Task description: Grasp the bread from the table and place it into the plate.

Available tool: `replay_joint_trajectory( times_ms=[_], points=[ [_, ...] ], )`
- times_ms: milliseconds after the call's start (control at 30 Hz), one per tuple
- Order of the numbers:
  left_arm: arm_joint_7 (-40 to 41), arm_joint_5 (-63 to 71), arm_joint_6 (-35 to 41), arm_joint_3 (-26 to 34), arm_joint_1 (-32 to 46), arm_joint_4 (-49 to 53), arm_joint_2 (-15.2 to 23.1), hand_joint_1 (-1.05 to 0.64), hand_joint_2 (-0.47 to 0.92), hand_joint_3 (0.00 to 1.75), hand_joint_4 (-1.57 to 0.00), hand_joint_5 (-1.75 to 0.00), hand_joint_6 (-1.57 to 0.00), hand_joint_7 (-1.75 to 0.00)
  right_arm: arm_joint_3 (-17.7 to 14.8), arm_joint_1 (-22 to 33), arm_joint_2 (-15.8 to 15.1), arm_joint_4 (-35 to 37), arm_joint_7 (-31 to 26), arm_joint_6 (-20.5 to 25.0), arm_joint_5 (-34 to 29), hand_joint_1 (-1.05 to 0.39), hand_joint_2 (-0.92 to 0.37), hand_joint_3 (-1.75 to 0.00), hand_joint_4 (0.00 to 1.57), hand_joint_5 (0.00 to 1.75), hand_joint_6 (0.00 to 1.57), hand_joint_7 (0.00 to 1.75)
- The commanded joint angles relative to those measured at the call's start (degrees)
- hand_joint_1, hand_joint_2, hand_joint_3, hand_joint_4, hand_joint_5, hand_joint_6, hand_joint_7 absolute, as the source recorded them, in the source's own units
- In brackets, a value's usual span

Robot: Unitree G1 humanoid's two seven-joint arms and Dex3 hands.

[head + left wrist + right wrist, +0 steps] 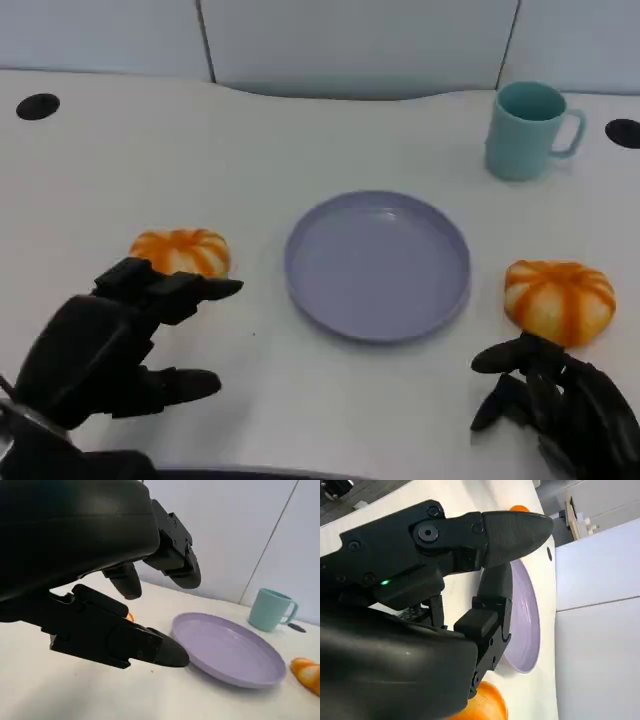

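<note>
A purple plate [378, 265] is sitting at the centre of the head view on the white worktop [300, 150], with nothing lying in it. Two orange-and-white striped bread rolls are lying on the worktop, one on each side of the plate. The left bread roll [182, 251] is lying at the left of the frame, near the plate's left rim. The right bread roll [559, 298] is lying at the right of the frame, just beside the plate's right rim.

The left hand [110, 340] is hovering at the lower left of the frame with its fingers [205, 289] spread apart and holding nothing; the upper fingers are reaching just in front of the left bread roll. The right hand [560, 405] is sitting at the lower right, just below the right bread roll, its fingers apart and gripping nothing. In the right wrist view its fingers [512, 530] are standing open with the plate [525, 625] in the background.

A teal mug [528, 130] is standing upright at the upper right of the head view, well apart from the plate.
</note>
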Motion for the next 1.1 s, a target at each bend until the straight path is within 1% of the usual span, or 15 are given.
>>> replay_joint_trajectory(
  times_ms=[33, 100, 267, 400, 567, 767, 867, 933, 1033, 1100],
  points=[
    [1.47, 4.55, 4.92, -1.89, -0.11, -4.23, 3.78, -0.67, 0.92, 0.13, -0.09, -0.47, -0.37, -0.02, -0.28, 0.32, -0.4, 0.05, -0.28, 0.22, 0.24, -0.42, -0.92, -0.37, 0.63, 1.54, 0.64, 1.1],
    [1.44, 6.13, 6.97, -2.87, -1.02, -5.17, 5.09, -0.7, 0.92, 0.11, -0.09, -0.36, -0.32, 0.0, -0.26, 0.34, -0.37, 0.03, -0.22, 0.11, 0.25, -0.42, -0.92, -0.37, 0.64, 1.54, 0.64, 1.1],
    [0.31, 9.21, 12.4, -5.66, -4.28, -6.14, 7.58, -0.77, 0.92, 0.09, -0.06, -0.24, -0.23, 0.0, -0.5, -0.11, -0.27, 1.21, 0.88, -1.26, 0.71, -0.41, -0.92, -0.38, 0.62, 1.52, 0.63, 1.09],
    [-0.06, 10.19, 15.76, -7.98, -6.64, -5.57, 8.89, -0.82, 0.92, 0.1, -0.04, -0.19, -0.2, 0.0, -0.46, -0.19, -0.4, 1.34, 0.48, -1.08, 0.35, -0.4, -0.92, -0.39, 0.62, 1.53, 0.63, 1.09],
    [-1.27, 12.32, 21.06, -11.66, -13.06, -1.14, 9.91, -0.85, 0.92, 0.09, -0.03, -0.16, -0.18, 0.0, -0.56, -0.74, -0.51, 2.97, 0.27, -1.49, 0.09, -0.43, -0.92, -0.36, 0.63, 1.52, 0.64, 1.08],
    [-2.8, 12.48, 24.47, -15.89, -19.83, 6.06, 10.22, -0.87, 0.92, 0.09, -0.02, -0.13, -0.15, 0.0, -0.49, -0.45, -0.27, 2.32, 0.53, -1.35, 0.53, -0.42, -0.92, -0.36, 0.64, 1.52, 0.66, 1.06],
    [-3.86, 12.37, 25.73, -18.18, -23.06, 10.12, 10.21, -0.87, 0.92, 0.09, -0.04, -0.13, -0.15, 0.0, -0.32, -0.1, -0.17, 1.61, 0.63, -1.33, 0.56, -0.42, -0.92, -0.36, 0.64, 1.52, 0.67, 1.06],
    [-4.21, 12.1, 25.85, -19.46, -24.69, 12.33, 10.4, -0.86, 0.92, 0.08, -0.04, -0.13, -0.13, 0.0, -0.26, 0.06, -0.13, 1.36, 1.03, -1.59, 0.74, -0.42, -0.92, -0.37, 0.64, 1.54, 0.66, 1.06],
    [-2.94, 12.56, 25.33, -22.56, -29.67, 21.2, 9.35, -0.86, 0.92, 0.07, -0.03, -0.12, -0.1, 0.0, -0.11, 0.37, -0.19, 0.91, 1.16, -1.56, 0.66, -0.41, -0.92, -0.39, 0.63, 1.54, 0.65, 1.07],
    [-2.01, 12.81, 25.51, -24.63, -32.73, 26.84, 8.17, -0.85, 0.91, 0.05, -0.03, -0.11, -0.12, -0.01, -0.17, 0.5, -0.1, 1.03, 1.51, -2.09, 0.82, -0.41, -0.92, -0.39, 0.6, 1.54, 0.63, 1.1]
  ],
)
